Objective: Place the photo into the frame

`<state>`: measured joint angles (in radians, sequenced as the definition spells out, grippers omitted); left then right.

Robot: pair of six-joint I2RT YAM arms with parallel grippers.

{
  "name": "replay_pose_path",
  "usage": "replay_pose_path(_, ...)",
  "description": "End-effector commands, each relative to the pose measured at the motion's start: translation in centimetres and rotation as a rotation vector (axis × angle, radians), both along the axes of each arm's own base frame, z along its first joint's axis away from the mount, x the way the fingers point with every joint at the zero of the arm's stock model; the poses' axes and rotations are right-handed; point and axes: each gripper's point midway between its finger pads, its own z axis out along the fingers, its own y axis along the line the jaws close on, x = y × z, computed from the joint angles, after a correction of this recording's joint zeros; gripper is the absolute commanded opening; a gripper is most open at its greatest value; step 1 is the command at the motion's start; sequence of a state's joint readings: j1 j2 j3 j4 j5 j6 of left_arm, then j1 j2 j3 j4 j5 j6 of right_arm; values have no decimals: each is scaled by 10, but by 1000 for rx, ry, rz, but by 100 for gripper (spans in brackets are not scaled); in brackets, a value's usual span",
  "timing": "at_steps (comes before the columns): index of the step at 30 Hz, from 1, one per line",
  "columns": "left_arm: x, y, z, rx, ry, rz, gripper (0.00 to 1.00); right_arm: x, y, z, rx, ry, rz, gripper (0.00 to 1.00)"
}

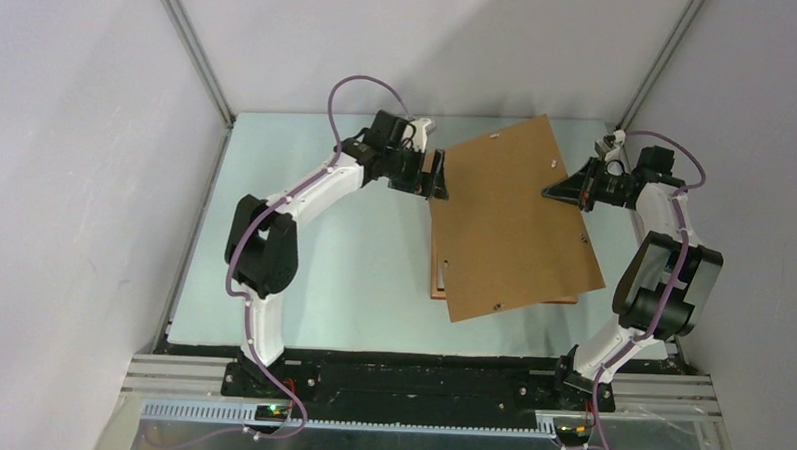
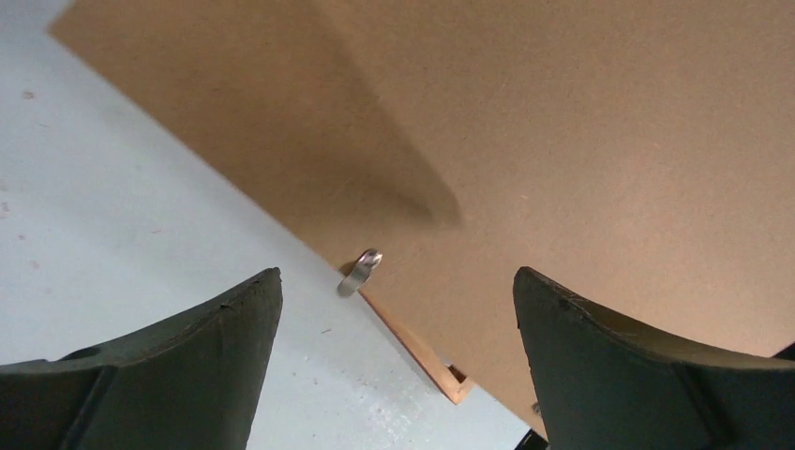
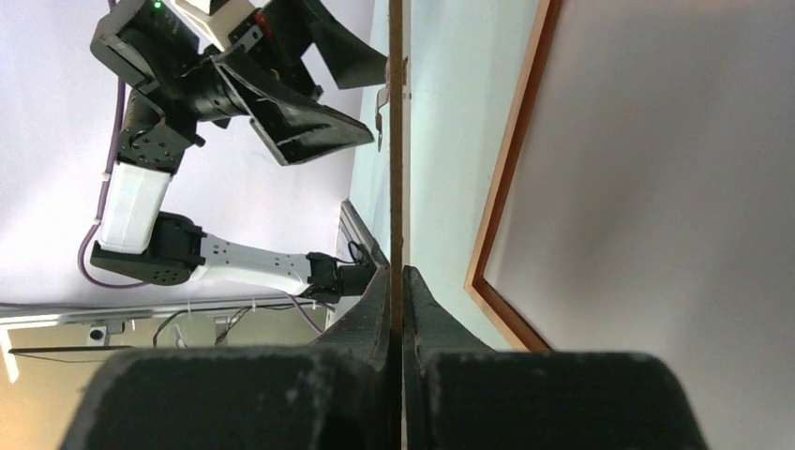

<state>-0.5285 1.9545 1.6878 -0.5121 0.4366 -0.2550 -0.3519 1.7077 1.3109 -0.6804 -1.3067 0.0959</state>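
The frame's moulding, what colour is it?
Orange-brown wood. The frame shows best in the right wrist view.

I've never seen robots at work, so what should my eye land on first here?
A big brown board dominates the middle of the table, pinched at its right edge by the right gripper. The left gripper gapes open beside its left edge, and the orange-brown frame peeks out underneath.

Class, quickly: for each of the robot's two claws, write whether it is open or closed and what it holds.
Left claw: open, holding nothing.
Right claw: closed on the edge of the brown backing board.
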Motion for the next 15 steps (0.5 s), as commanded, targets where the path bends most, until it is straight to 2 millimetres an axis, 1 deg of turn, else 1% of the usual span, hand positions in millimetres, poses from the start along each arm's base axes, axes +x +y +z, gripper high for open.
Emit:
replay_pose_path(1, 8, -20, 16, -32, -23, 25, 97, -11, 14, 34, 53, -43, 39, 0)
replay_pose_path(7, 11, -32, 9, -22, -25, 20, 97, -10, 20, 34, 44, -38, 43, 0)
replay_pose_path(15, -2, -41, 8, -3, -33, 3, 97, -6, 22, 33, 26, -47, 38, 0)
